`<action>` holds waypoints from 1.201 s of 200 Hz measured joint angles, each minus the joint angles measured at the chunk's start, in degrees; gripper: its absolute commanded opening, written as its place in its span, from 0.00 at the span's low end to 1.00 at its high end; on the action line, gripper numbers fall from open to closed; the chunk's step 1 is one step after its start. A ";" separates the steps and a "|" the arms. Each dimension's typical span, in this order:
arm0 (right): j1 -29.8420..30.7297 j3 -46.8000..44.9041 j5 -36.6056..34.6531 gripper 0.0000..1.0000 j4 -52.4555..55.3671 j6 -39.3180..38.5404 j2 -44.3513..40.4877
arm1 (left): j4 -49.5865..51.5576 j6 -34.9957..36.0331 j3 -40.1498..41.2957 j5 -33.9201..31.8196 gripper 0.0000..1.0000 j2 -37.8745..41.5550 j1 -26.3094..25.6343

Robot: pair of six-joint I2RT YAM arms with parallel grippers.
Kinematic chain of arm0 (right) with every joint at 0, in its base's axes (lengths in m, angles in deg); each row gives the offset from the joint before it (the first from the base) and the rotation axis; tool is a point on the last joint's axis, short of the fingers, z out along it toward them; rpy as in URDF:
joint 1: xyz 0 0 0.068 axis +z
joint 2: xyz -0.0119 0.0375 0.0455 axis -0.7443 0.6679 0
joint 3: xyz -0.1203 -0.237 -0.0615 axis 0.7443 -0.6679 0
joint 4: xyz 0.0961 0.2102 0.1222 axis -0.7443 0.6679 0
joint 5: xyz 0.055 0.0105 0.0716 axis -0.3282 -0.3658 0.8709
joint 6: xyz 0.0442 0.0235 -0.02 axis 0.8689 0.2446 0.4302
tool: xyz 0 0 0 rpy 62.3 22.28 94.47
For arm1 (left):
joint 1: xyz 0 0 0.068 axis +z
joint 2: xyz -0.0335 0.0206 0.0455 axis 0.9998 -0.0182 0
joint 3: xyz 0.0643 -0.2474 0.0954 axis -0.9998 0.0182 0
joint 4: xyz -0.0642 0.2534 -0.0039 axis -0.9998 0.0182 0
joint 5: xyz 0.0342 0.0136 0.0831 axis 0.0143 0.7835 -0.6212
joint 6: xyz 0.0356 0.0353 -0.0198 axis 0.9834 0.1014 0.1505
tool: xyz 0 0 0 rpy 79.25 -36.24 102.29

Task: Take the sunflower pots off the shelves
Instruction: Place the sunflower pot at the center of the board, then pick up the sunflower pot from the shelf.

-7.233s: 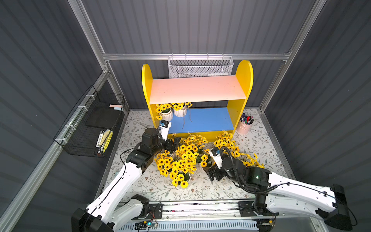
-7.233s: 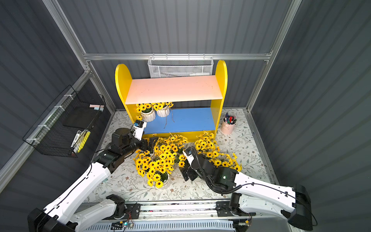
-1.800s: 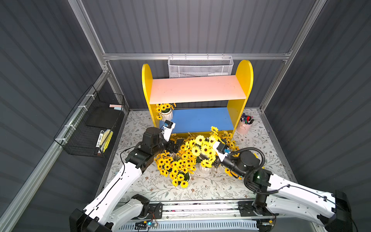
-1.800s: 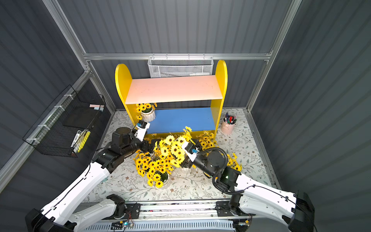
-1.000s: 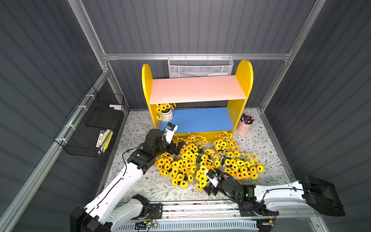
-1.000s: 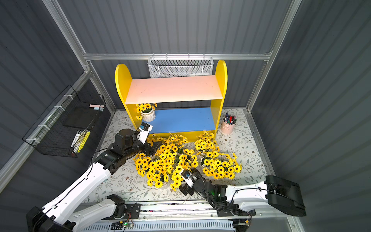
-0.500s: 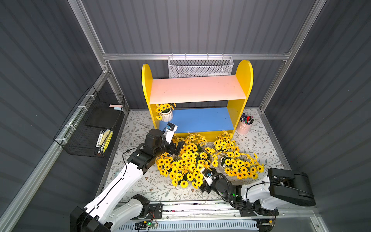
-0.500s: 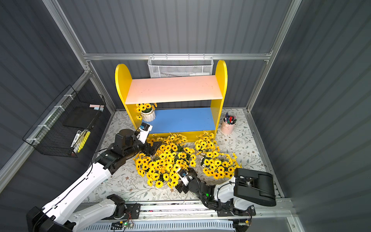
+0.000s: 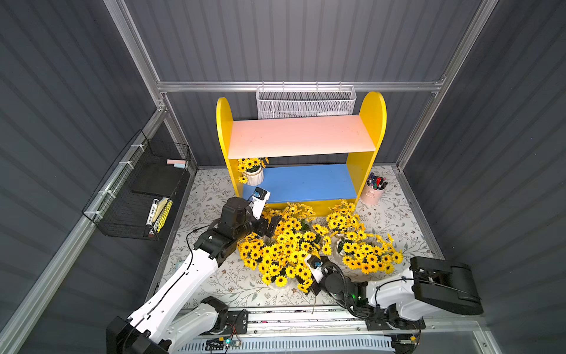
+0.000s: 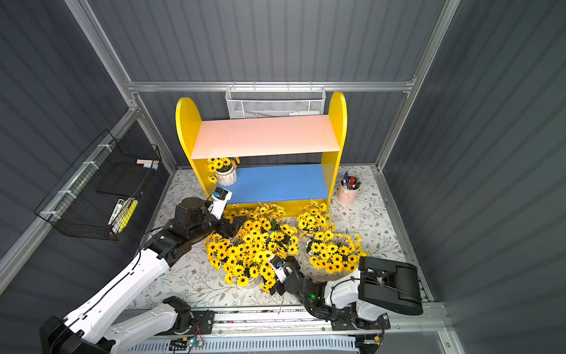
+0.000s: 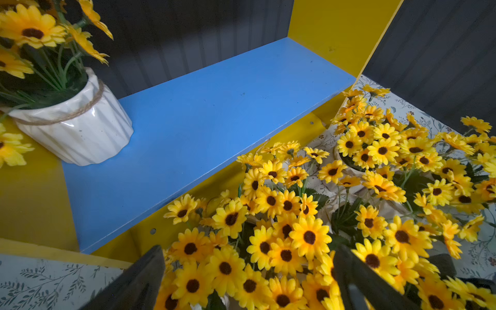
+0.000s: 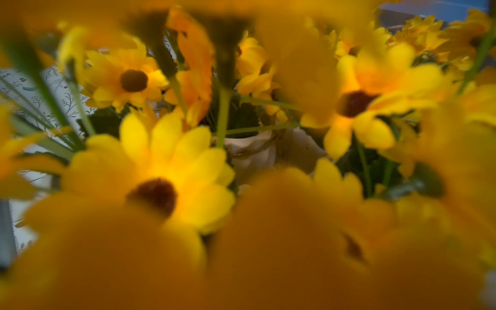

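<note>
One sunflower pot (image 9: 254, 177) (image 11: 77, 128), white and ribbed with twine round the rim, stands at the left end of the blue lower board of the shelves (image 9: 306, 183). The pink upper board is bare. Several more sunflower pots (image 9: 291, 245) crowd the floral mat in front of the shelves. My left gripper (image 9: 271, 223) (image 11: 248, 271) hangs over the back left of that cluster, open, with only blooms between its jaws. My right gripper (image 9: 310, 285) sits low at the front edge of the cluster, its fingers buried in flowers. The right wrist view is filled with blurred blooms around one white pot (image 12: 268, 153).
A pink cup of pens (image 9: 374, 190) stands right of the shelves. A black wire basket (image 9: 144, 196) hangs on the left wall and a white mesh basket (image 9: 306, 102) behind the shelves. The right arm (image 9: 428, 285) lies folded by the front rail (image 9: 306, 318).
The right arm has lowered its open gripper, drawn back to the front rail and folded. Its gripper has slid left along the cluster's front. The left arm has stayed put.
</note>
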 measured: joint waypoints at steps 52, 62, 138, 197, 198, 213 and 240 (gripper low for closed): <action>0.02 4.42 0.81 0.99 22.27 5.53 -9.49 | 0.02 0.22 0.00 -0.15 0.99 0.11 -0.37; 0.02 5.20 1.27 0.99 26.38 6.71 -11.21 | 0.07 0.26 0.00 -0.15 1.00 0.11 -0.37; 0.02 6.34 8.39 0.99 48.96 12.52 -22.58 | 0.07 0.44 0.00 -0.13 1.00 0.11 -0.96; 0.09 7.10 12.83 0.99 60.37 16.63 -30.53 | 0.15 1.05 0.00 -0.35 0.99 1.14 -0.96; 0.09 7.17 12.92 0.99 60.61 16.70 -30.64 | 0.15 1.07 0.00 -0.37 0.99 1.16 -0.96; 0.09 8.74 13.79 0.90 65.68 18.01 -33.59 | 0.26 1.51 0.00 -1.05 0.99 1.86 -0.96; 0.09 14.03 14.80 0.91 75.43 18.49 -39.63 | 0.61 1.95 -0.02 -2.43 0.99 3.30 -0.96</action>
